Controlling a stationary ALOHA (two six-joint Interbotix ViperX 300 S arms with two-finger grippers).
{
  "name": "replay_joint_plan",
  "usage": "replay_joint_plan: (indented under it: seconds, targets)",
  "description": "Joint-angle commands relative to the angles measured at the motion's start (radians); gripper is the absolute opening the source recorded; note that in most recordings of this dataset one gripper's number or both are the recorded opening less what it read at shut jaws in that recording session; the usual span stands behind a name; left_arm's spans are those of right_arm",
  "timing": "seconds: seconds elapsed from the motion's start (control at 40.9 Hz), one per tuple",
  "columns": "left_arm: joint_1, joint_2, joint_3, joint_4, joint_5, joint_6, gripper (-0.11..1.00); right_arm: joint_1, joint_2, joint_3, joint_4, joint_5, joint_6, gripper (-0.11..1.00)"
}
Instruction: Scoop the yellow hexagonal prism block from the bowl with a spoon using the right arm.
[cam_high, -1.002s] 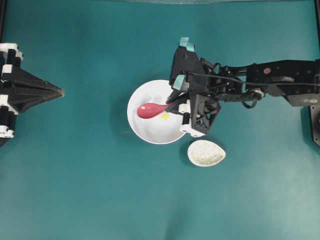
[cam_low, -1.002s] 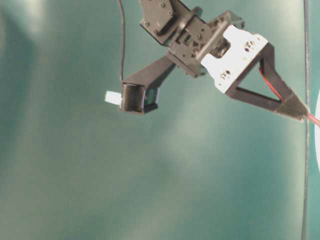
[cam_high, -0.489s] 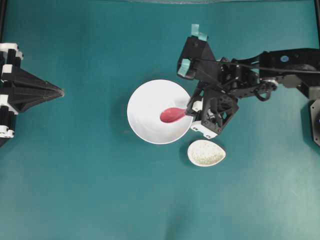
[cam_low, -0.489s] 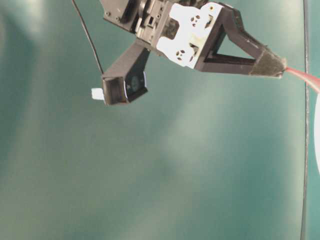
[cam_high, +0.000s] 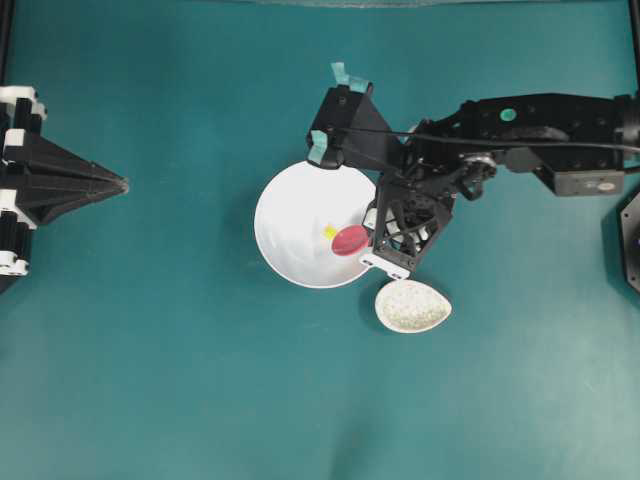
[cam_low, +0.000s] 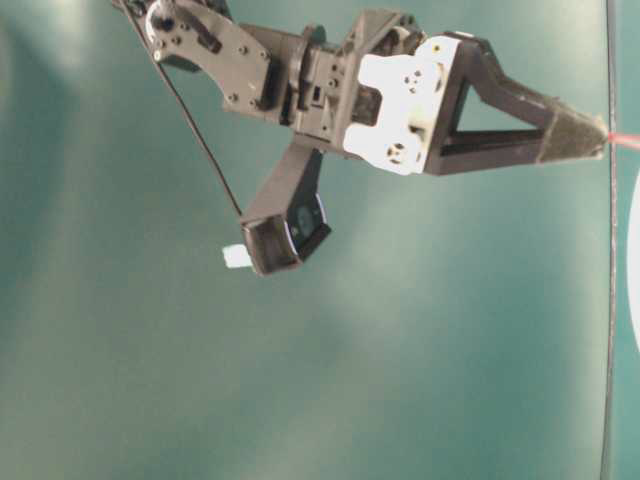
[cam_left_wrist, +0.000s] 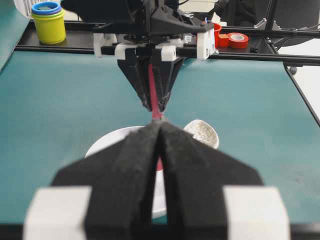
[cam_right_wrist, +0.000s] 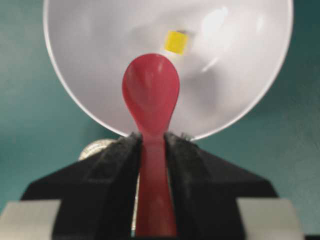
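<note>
The white bowl (cam_high: 290, 215) sits mid-table. The yellow block (cam_high: 329, 232) lies on its floor, just off the tip of the pink-red spoon (cam_high: 349, 240). My right gripper (cam_high: 374, 232), with teal tape tabs, is shut on the spoon's handle at the bowl's right rim. In the right wrist view the scoop (cam_right_wrist: 151, 92) hangs over the bowl (cam_right_wrist: 240, 65) and is empty, with the block (cam_right_wrist: 176, 42) just beyond it. The gripper (cam_right_wrist: 151, 140) clamps the handle. My left gripper (cam_high: 120, 185) is shut and empty at the far left, and it also shows in its wrist view (cam_left_wrist: 159, 126).
The speckled egg-shaped spoon rest (cam_high: 413, 306) lies just below and right of the bowl, under the right wrist. Beyond the table's far edge in the left wrist view stand stacked yellow and blue cups (cam_left_wrist: 48, 22) and a red tape roll (cam_left_wrist: 238, 40).
The spoon has drawn back from the bowl's left half to its right side and tipped steeper. The block, hidden by the scoop half a second ago, shows again beside it. Left arm unmoved.
</note>
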Motion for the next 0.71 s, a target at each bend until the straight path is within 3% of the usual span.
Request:
replay_joint_plan:
  seconds: [0.0, 0.391, 0.685]
  targets:
    - [0.002, 0.005, -0.028, 0.002, -0.008, -0.002, -0.01, -0.002, -0.008, -0.029, -0.023, 0.017, 0.017, 0.23]
    - [0.002, 0.003, -0.028, 0.002, -0.011, -0.002, -0.01, -0.002, 0.037, -0.029, -0.064, 0.006, 0.026, 0.23]
    - [0.002, 0.005, -0.028, 0.002, -0.011, -0.002, -0.01, -0.002, 0.058, -0.029, -0.081, -0.095, 0.014, 0.23]
